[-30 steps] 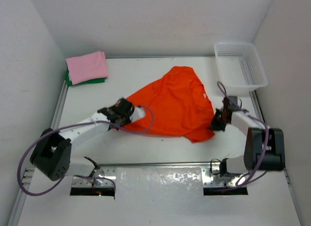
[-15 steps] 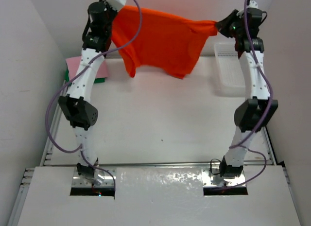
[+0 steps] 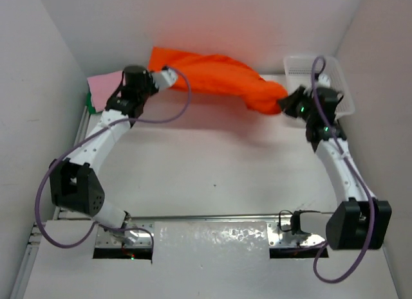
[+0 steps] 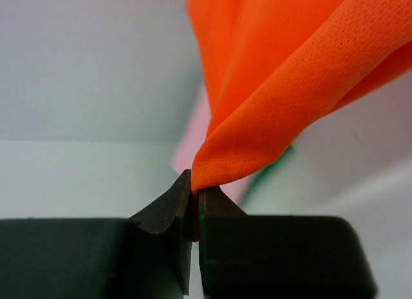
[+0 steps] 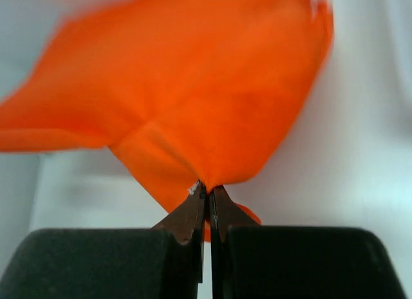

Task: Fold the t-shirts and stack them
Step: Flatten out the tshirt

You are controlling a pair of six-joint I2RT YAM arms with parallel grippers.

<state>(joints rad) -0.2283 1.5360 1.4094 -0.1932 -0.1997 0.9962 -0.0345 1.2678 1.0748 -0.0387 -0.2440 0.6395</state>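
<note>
the orange t-shirt (image 3: 219, 77) hung as a bunched, twisted band that began just beside the near left corner of the white basket (image 3: 320, 80) and ran away from it to the left, along the same far stretch of the table (image 3: 212, 164) on which the basket stood. the right gripper (image 3: 284, 106) sat just beside the basket's left wall, its jaws pressed together on the end of the cloth nearest the basket; in the right wrist view the right gripper (image 5: 207, 193) showed its two dark fingertips meeting on a pinched fold, with the orange t-shirt (image 5: 193, 87) fanning out wide beyond them. the left gripper (image 3: 168, 76) was well apart from the basket, to its left, and clamped the other end of the band; in the left wrist view the left gripper (image 4: 194, 195) had its tips closed on a narrow fold of the orange t-shirt (image 4: 290, 87), whose fine mesh weave showed clearly as it rose away from the fingers. between the two grips the cloth sagged slightly and cast a shadow on the table below it. farthest from the basket, beyond the left gripper, lay the pink t-shirt (image 3: 103, 88), folded, on top of the green t-shirt (image 3: 89, 103), of which only an edge showed.
</note>
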